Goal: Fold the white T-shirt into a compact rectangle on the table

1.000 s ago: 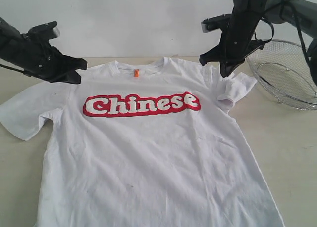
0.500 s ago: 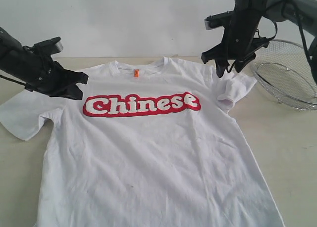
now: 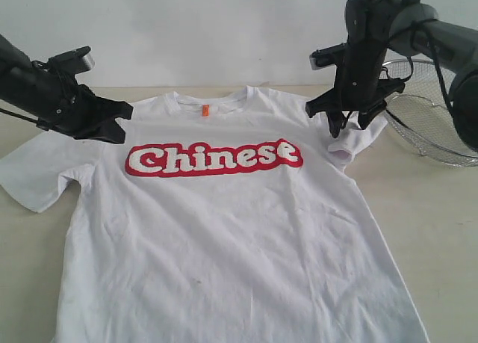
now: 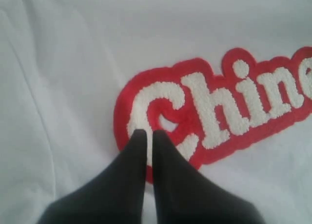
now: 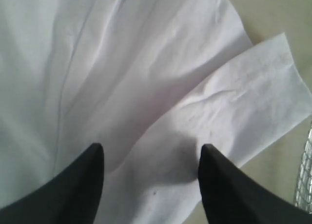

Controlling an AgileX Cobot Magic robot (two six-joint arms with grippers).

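The white T-shirt point(image 3: 231, 231) lies front up on the table point(image 3: 441, 231), the red-outlined word "Chinese" point(image 3: 213, 158) across its chest. Its right sleeve point(image 3: 357, 134) is folded back on itself. My right gripper point(image 3: 347, 122) hovers open just above that folded sleeve point(image 5: 229, 116), its two black fingers spread wide with only cloth below. My left gripper point(image 3: 116, 122) hangs over the shirt's left shoulder, shut and empty, its tips point(image 4: 147, 134) over the start of the lettering point(image 4: 214, 107).
A round silver wire-mesh basket point(image 3: 433, 111) stands at the back right, close behind the right arm. A white wall runs behind the table. The shirt's lower hem runs off the front edge of the exterior view.
My right gripper has opened and come down a little over the right sleeve. My left gripper has shifted slightly over the left shoulder. The shirt has not moved.
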